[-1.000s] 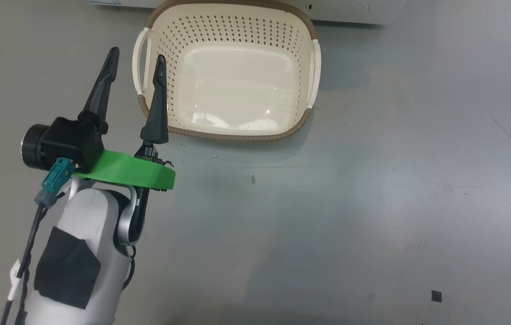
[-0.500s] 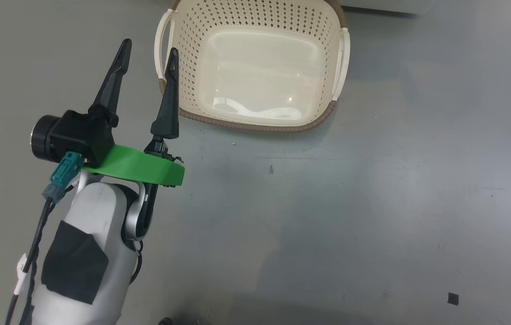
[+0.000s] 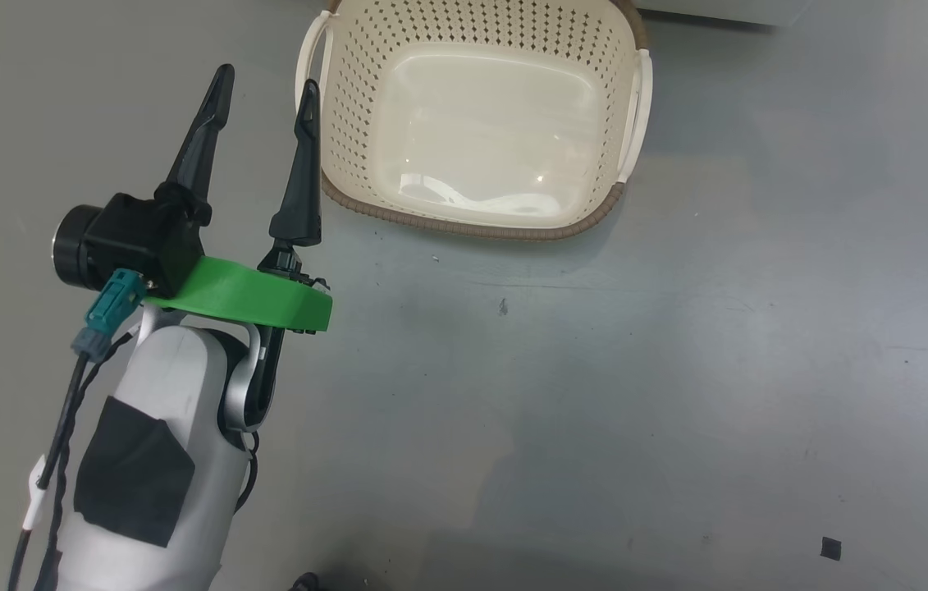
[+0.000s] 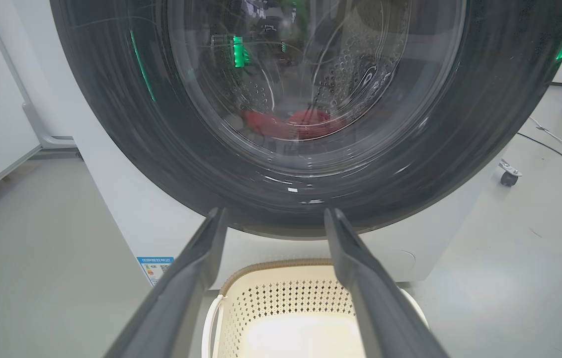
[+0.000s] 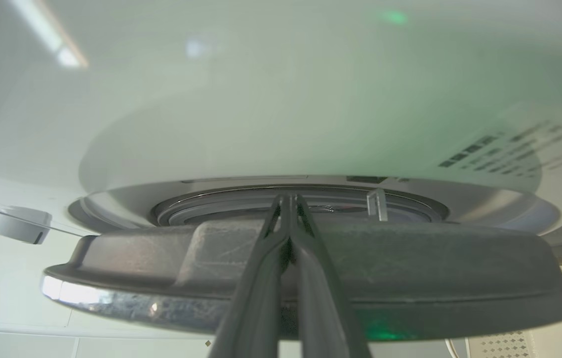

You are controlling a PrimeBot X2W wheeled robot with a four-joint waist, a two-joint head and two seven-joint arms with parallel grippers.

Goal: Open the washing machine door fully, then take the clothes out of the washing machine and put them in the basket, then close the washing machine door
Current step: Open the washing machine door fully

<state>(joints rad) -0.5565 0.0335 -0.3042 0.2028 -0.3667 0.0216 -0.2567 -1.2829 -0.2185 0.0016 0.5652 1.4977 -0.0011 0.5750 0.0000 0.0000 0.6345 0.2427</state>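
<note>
Left claw point(image 3: 267, 78) gapes beside the basket point(image 3: 464, 49); right claw point(image 5: 288, 197), clenched, at the door point(image 5: 435, 268) rim.

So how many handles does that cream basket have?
2. The left handle sits on the basket side nearest the left hand; the right handle is on the opposite side.

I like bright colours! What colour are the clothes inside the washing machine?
Red. The clothes show best through the washing machine door in the left wrist view.
</note>
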